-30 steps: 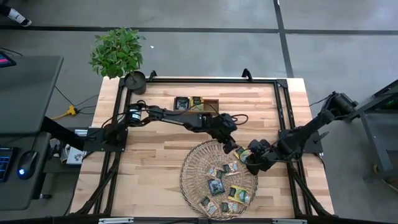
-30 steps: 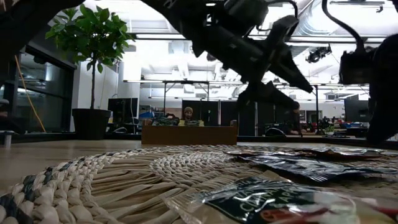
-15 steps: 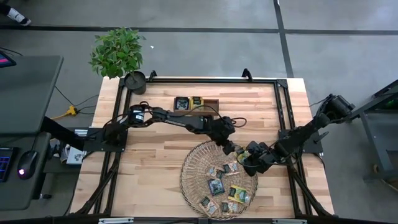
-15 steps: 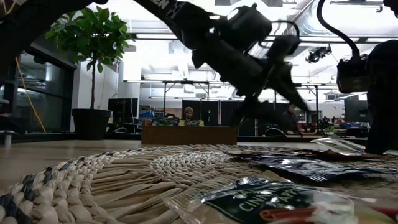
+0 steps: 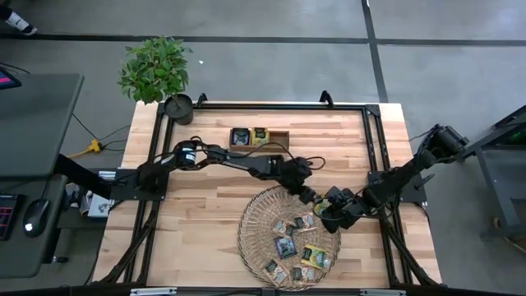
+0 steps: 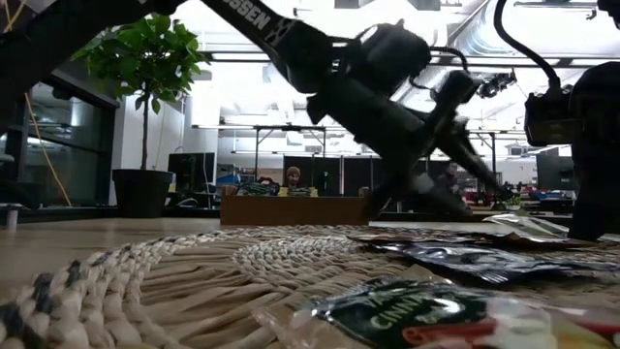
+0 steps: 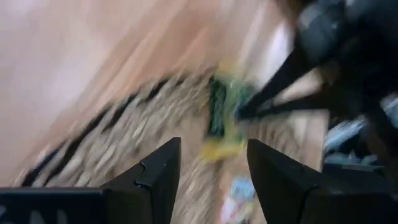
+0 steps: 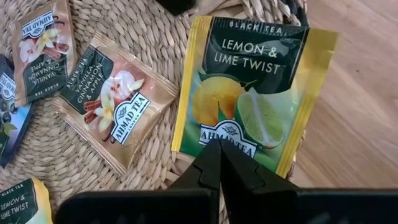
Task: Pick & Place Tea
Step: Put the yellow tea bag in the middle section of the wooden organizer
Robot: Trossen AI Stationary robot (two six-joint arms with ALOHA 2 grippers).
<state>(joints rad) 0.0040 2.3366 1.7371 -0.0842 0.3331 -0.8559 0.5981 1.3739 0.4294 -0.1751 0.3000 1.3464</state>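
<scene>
A round woven tray (image 5: 253,234) on the table's near half holds several tea sachets (image 5: 288,245). A yellow-green lemon and lime sachet (image 8: 249,93) is held up above the tray's far right rim, partly over the wood. My right gripper (image 8: 221,149) is shut on this sachet; it also shows in the high view (image 5: 328,216). My left gripper (image 7: 211,168) is open and empty, just above the same rim (image 5: 310,197), close beside the right gripper. A cinnamon sachet (image 8: 115,109) lies flat on the weave beside it. My right gripper pinches the lemon and lime sachet at the middle of its near edge (image 8: 219,138), between its two shut fingertips. The fingers come from above, slanting down from the table's right side. The rest of the sachet hangs free above the tray's rim and the table.
A wooden box (image 5: 279,136) with some sachets (image 5: 249,136) stands at the table's far middle. A potted plant (image 5: 156,70) stands at the far left corner. The black frame rails (image 5: 374,156) run along the table's sides. Bare wood lies left of the tray.
My left gripper has come down, still close to my right gripper and the tray's far right rim. In the low view, a sachet's edge now shows raised beside my right gripper.
</scene>
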